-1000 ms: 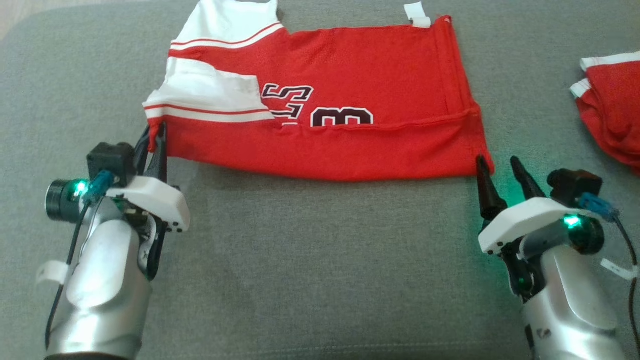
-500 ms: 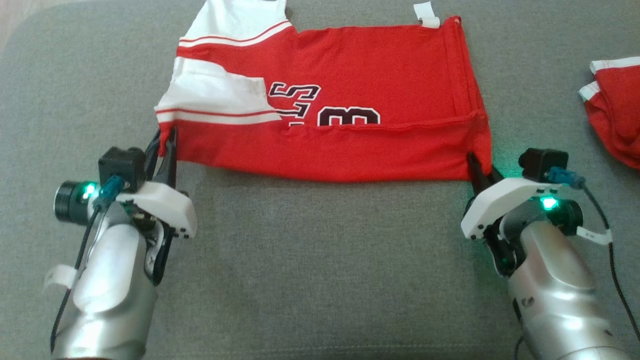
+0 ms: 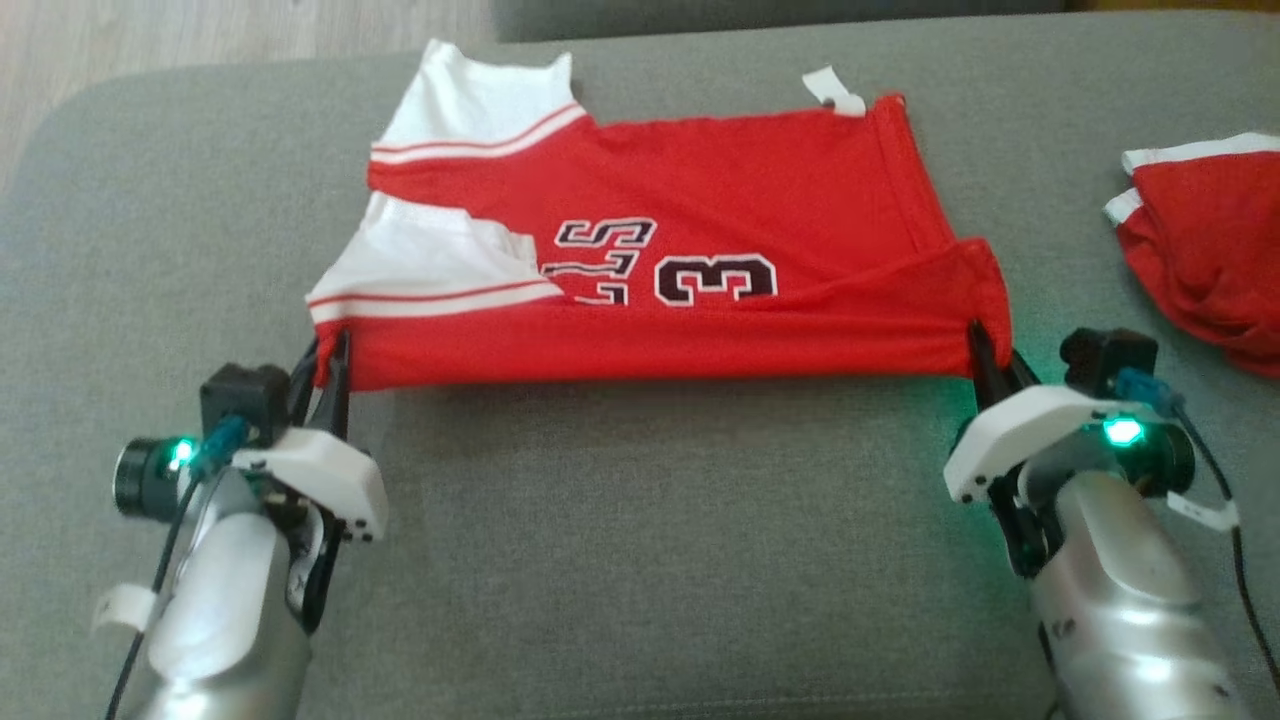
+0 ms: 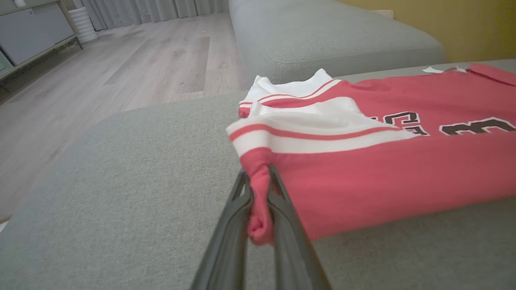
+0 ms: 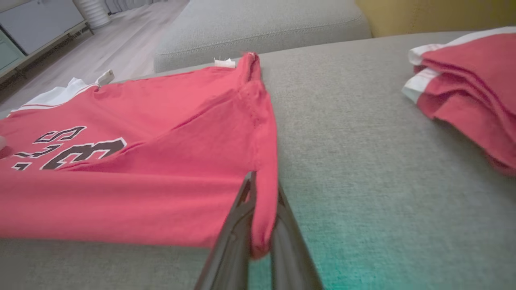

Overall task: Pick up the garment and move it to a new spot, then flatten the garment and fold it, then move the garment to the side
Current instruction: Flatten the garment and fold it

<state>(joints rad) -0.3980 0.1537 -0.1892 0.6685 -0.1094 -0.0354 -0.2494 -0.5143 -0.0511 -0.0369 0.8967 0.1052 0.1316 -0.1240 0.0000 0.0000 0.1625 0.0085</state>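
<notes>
Fold step: you had the left gripper pinched tight on the shirt at its 7 o'clock corner and the right gripper on the 5 o'clock corner, near edge lifted off the cushion. Next probably meant letting go of that edge. Cushion edge was close there. Red pile lay at 3, well apart.

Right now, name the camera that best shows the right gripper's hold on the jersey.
Right wrist view: the right gripper pinches the jersey's corner close up. Head view shows it small, from above. Left wrist view shows the left gripper on the opposite corner.
</notes>
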